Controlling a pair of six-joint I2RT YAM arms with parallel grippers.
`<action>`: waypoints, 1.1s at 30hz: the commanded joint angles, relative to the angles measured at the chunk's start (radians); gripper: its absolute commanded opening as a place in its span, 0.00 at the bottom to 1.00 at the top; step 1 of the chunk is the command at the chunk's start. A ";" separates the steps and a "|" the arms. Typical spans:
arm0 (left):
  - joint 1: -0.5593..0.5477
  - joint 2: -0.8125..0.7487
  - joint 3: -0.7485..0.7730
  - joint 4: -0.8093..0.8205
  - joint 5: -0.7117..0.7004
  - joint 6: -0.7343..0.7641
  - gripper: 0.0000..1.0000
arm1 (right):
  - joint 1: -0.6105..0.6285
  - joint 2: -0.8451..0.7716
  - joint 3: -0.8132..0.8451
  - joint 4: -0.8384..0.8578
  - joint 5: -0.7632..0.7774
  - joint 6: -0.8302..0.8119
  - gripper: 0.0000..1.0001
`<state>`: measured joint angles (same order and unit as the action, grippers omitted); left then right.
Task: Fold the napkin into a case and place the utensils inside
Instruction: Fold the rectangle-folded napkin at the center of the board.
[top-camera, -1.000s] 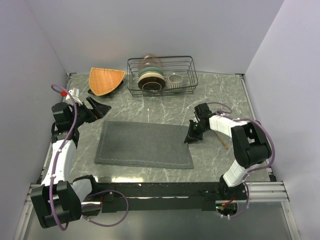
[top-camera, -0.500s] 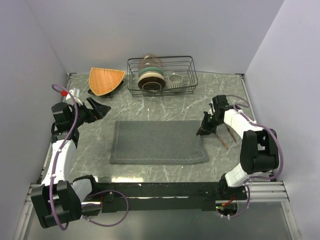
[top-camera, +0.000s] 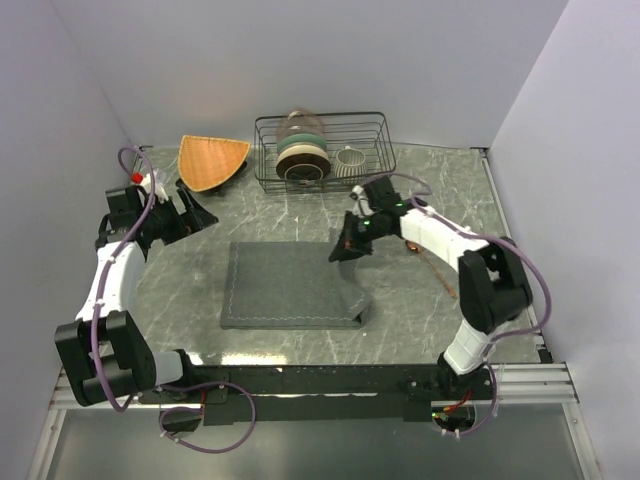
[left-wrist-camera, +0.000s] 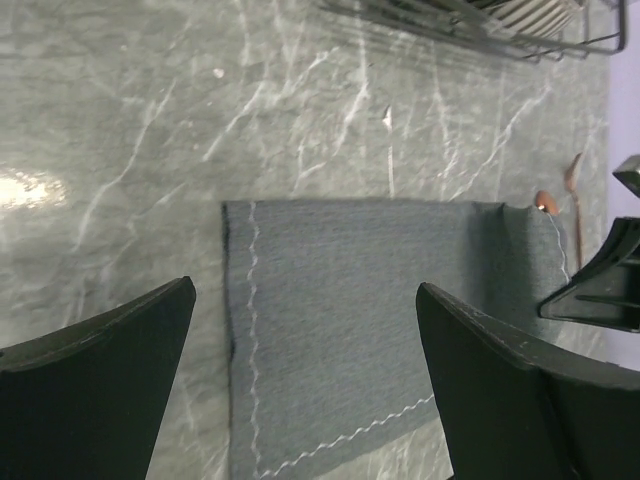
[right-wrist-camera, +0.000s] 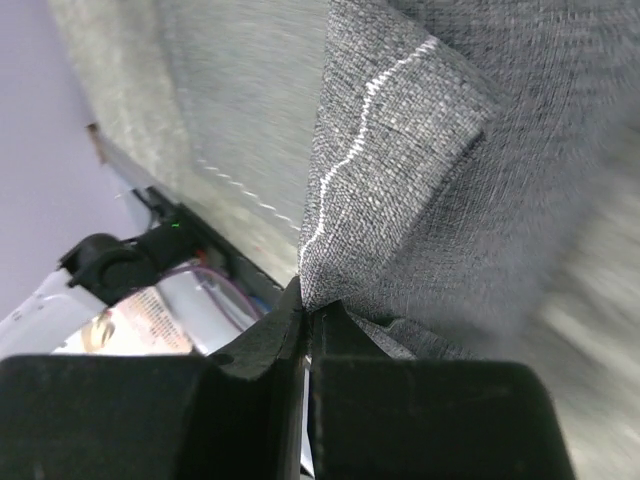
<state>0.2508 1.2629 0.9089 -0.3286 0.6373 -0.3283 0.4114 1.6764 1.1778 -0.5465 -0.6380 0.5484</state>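
Grey cloth is pinched between the closed fingers of the right gripper. They hold one stitched edge of the napkin, raised off the table just right of centre in the top view. The flap below it drapes down onto the flat part, and the rest of the napkin lies spread in the middle of the frame.

At the upper left, the left gripper hangs with its fingers spread wide and nothing between them. The utensils lie on bare marble right of the napkin, apart from it.

The hold looks thin, on the very edge only, so the cloth could slip out mid-fold. With nothing pinning the left edge, the whole napkin could also drag along and the fold land crooked.
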 joint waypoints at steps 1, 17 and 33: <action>0.021 0.015 0.073 -0.154 -0.013 0.089 0.99 | 0.078 0.100 0.084 0.126 -0.052 0.143 0.00; 0.058 -0.074 -0.041 -0.164 -0.001 0.169 0.99 | 0.115 0.119 0.097 0.110 -0.032 0.161 0.00; -0.062 0.090 -0.123 -0.038 -0.072 0.063 0.89 | -0.232 0.002 -0.049 -0.250 0.290 -0.255 0.00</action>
<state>0.2241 1.3293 0.7933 -0.4023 0.6353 -0.2329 0.2211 1.6627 1.1065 -0.7097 -0.4793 0.4042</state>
